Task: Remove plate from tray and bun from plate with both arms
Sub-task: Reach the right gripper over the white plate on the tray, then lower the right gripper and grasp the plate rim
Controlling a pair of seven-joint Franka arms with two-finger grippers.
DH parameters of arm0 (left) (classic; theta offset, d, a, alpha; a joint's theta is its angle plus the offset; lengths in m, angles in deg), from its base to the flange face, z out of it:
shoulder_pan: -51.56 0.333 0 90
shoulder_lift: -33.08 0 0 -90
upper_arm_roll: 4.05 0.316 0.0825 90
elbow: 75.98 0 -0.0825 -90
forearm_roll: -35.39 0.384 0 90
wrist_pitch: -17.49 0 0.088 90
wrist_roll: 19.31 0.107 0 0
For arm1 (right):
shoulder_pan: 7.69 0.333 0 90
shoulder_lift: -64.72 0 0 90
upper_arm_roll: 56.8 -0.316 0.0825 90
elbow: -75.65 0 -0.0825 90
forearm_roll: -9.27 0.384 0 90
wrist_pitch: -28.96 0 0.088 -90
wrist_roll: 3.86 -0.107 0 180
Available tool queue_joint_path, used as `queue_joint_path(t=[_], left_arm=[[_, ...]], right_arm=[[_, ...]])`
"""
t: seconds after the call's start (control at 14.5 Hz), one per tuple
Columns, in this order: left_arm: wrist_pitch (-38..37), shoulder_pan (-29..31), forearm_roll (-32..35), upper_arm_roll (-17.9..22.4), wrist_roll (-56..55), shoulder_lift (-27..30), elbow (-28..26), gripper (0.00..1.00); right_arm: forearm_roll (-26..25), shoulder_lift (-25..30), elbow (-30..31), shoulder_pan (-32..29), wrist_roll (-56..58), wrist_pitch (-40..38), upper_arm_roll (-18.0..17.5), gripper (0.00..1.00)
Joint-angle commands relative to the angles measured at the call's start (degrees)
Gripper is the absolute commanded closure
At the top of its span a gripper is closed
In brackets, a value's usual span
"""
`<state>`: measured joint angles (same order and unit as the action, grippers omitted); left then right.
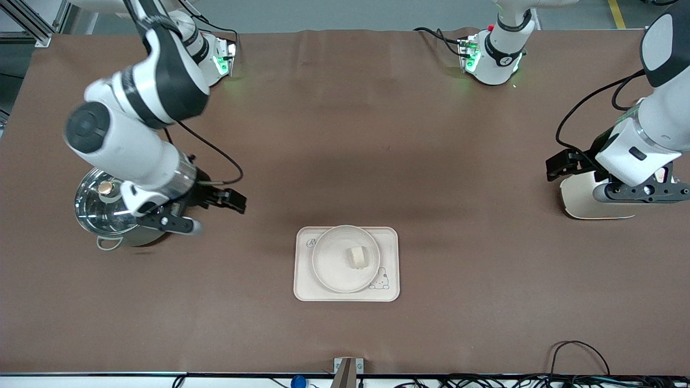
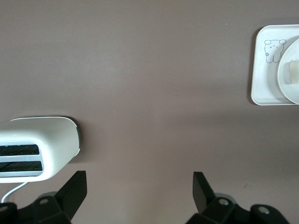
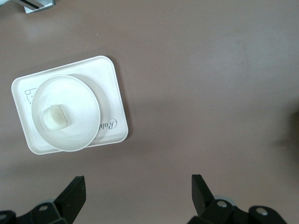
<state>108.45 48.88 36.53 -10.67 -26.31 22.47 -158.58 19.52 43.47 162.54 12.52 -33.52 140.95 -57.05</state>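
Note:
The cream tray (image 1: pixel 307 288) lies on the brown table, near the front camera. The round plate (image 1: pixel 331 267) sits on it, and the small pale bun (image 1: pixel 357 256) lies on the plate. My right gripper (image 1: pixel 232 200) is open and empty, up over bare table toward the right arm's end, apart from the tray. My left gripper (image 1: pixel 560 164) is open and empty, over the table by the toaster. The right wrist view shows the tray (image 3: pixel 114 93), plate (image 3: pixel 81 100), bun (image 3: pixel 56 116) and its gripper (image 3: pixel 138 193). The left wrist view shows the tray (image 2: pixel 264 79), plate (image 2: pixel 286 74), bun (image 2: pixel 294 70) and its gripper (image 2: pixel 140 191).
A steel pot with a glass lid (image 1: pixel 102 207) stands under the right arm. A white toaster (image 1: pixel 587 202) stands under the left arm and shows in the left wrist view (image 2: pixel 37 149). A metal bracket (image 1: pixel 347 369) sits at the table's front edge.

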Motion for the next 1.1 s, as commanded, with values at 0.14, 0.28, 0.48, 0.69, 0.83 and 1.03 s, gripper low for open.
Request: queue_joint_path(t=[0.14,0.28,0.48,0.69,0.83,1.03], left_arm=[[0.1,0.2,0.8,-0.1,0.4,-0.4,1.0,0.00],[0.1,0.6,0.8,-0.1,0.3,-0.4,1.0,0.00],[0.1,0.6,0.9,-0.1,0.6,-0.4,1.0,0.00],[0.1,0.6,0.8,-0.1,0.4,-0.7,0.9,0.00],[0.1,0.6,0.8,-0.1,0.3,-1.1,0.9,0.00],[0.1,0.6,0.5,-0.1,0.5,-1.4,1.0,0.00]], right_arm=[[0.9,-9.8,-5.7,4.7,-7.6,8.1,0.1,0.00],[1.0,-13.3,-6.1,6.0,-9.7,14.5,-0.2,0.00],[1.0,-16.9,-8.6,6.9,-10.3,16.9,-0.2,0.00],[1.0,-20.8,-10.7,8.4,-11.4,18.3,-0.5,0.00],[0.9,-25.8,-12.1,10.5,-14.7,26.5,-0.6,0.00],[0.9,-31.6,-16.1,11.3,-15.9,29.2,-0.6,0.02]])
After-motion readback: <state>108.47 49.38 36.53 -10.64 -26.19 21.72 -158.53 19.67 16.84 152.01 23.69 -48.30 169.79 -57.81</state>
